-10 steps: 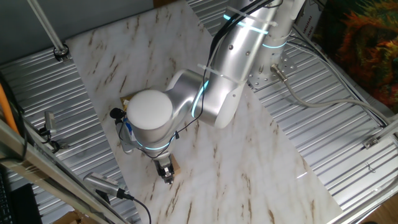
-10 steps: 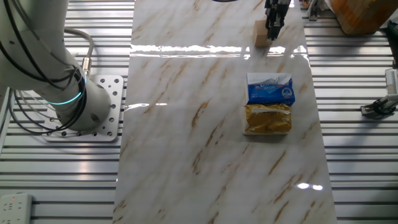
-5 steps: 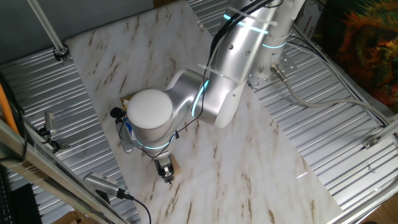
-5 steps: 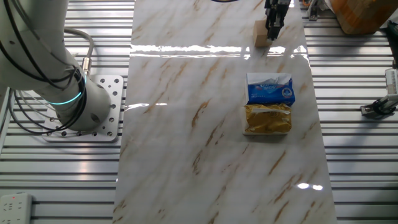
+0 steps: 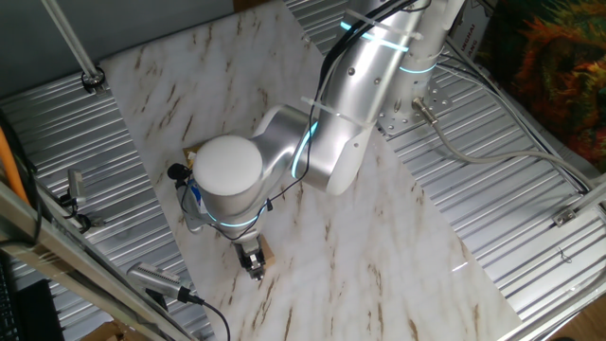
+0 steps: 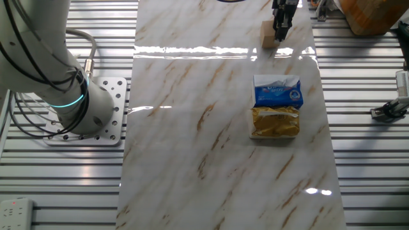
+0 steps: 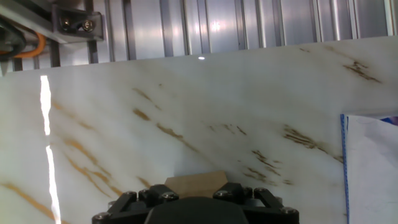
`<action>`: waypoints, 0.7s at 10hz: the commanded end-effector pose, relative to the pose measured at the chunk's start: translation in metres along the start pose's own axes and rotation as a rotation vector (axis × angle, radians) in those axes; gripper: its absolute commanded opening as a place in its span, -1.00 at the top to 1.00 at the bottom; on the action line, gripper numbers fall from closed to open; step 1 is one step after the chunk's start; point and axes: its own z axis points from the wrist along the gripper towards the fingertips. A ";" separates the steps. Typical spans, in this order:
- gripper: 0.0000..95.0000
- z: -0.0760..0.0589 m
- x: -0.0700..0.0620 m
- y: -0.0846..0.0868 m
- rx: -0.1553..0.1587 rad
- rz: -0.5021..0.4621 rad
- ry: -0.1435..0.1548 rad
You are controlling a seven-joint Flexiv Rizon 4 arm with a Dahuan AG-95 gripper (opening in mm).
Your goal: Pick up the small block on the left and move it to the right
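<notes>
Two packets lie side by side on the tabletop (image 6: 192, 128), a slab with a glossy white marble pattern and tan veins: a blue-and-white packet (image 6: 277, 91) with a crinkled look, and touching its near edge a gold foil packet (image 6: 275, 121), shiny and creased. Well apart from them, at the far end of the slab in the other fixed view, sits the small block (image 6: 268, 34), a plain light-tan wooden cube with flat matte faces, smaller than either packet. In the hand view its top face (image 7: 196, 185) shows as a tan shape just above the dark body of the end effector, and a white packet edge with a blue border enters at the right.

The end effector (image 6: 279, 35) points straight down at the block, its dark fingers right against it; whether they are pressing on the wood or merely around it cannot be told from these views. In one fixed view the silver arm (image 5: 350, 104), ringed with cyan lights, folds down from its base and ends in a rounded white cap above the end effector (image 5: 253, 265), with the block (image 5: 264, 251) just beside the fingers.

Ribbed aluminium profiles (image 6: 358, 160) surround the slab, with cables and clamps at the edges
</notes>
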 end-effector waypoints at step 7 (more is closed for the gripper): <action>-1.00 0.000 0.000 0.000 -0.018 -0.019 -0.003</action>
